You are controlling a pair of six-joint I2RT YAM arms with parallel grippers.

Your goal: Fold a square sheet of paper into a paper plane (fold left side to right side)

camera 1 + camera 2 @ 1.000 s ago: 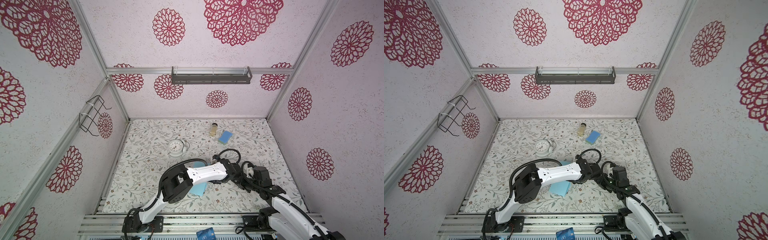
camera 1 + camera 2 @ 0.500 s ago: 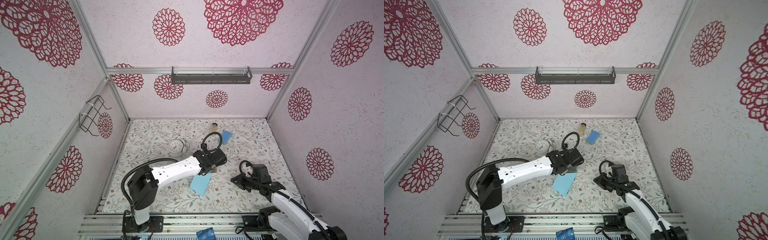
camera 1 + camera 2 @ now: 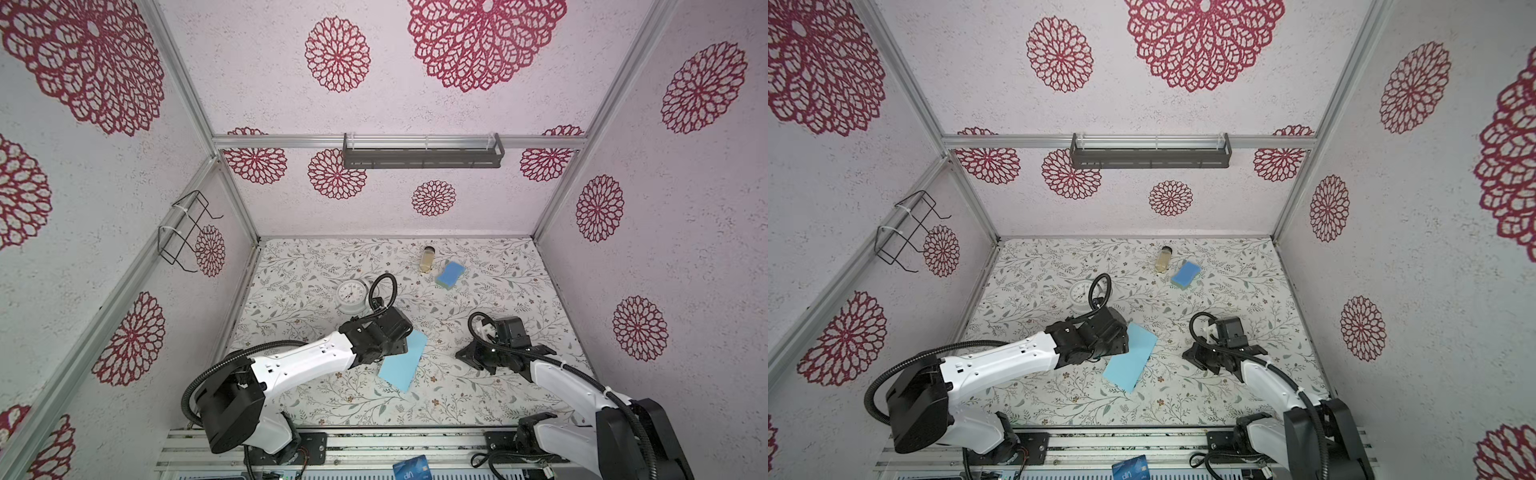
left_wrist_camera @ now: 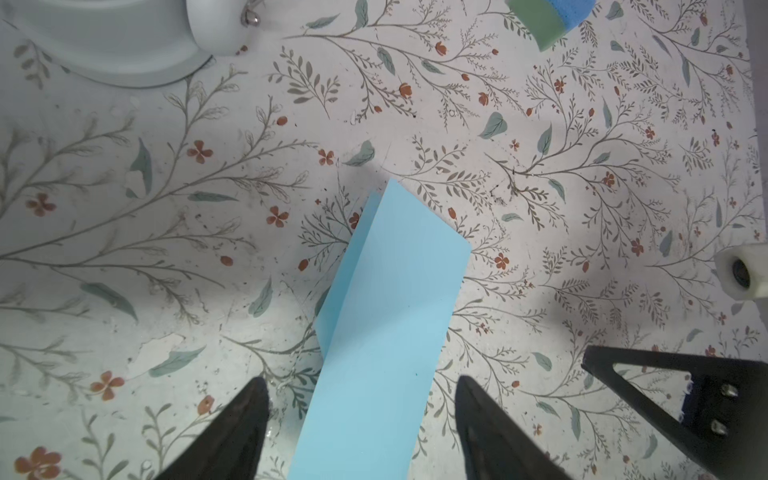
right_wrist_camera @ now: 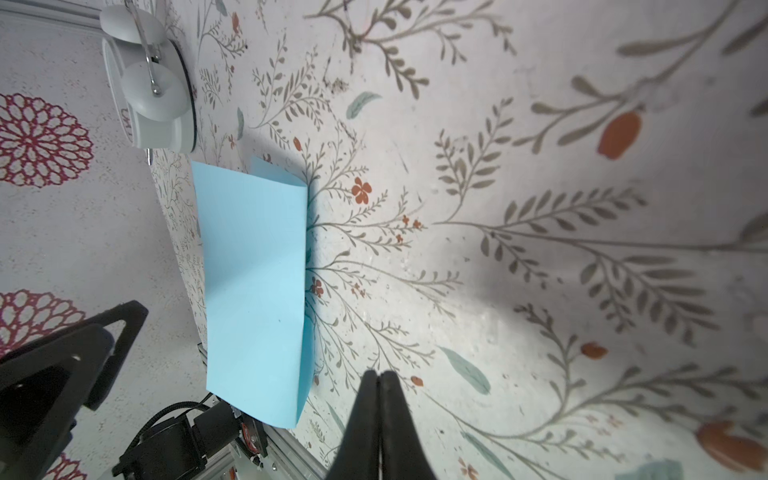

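A: Sheet of paper (image 3: pixel 402 362): where is it, and in what shape?

B: Front middle of the table (image 3: pixel 332 399). Folded once into a long strip. Layers not lined up: a sliver of the under layer shows along one long edge. Which long edge is the crease, I cannot tell.

A: Left to right, please.

B: Left claw (image 4: pixel 361 384): jaws wide, one on each side of the strip, nothing held. In both top views its wrist covers the strip's left edge. Strip: long axis runs front to back, far end leaning right. In the left wrist view it runs straight out from between the jaws. Right claw (image 5: pixel 378 376): jaws pressed together, empty, off to the right of the strip and apart from it.

A: Nearer arm?

B: Left, plainly. My reading: any press or pinch along the strip falls to it. The right would have to travel leftward across bare table first.
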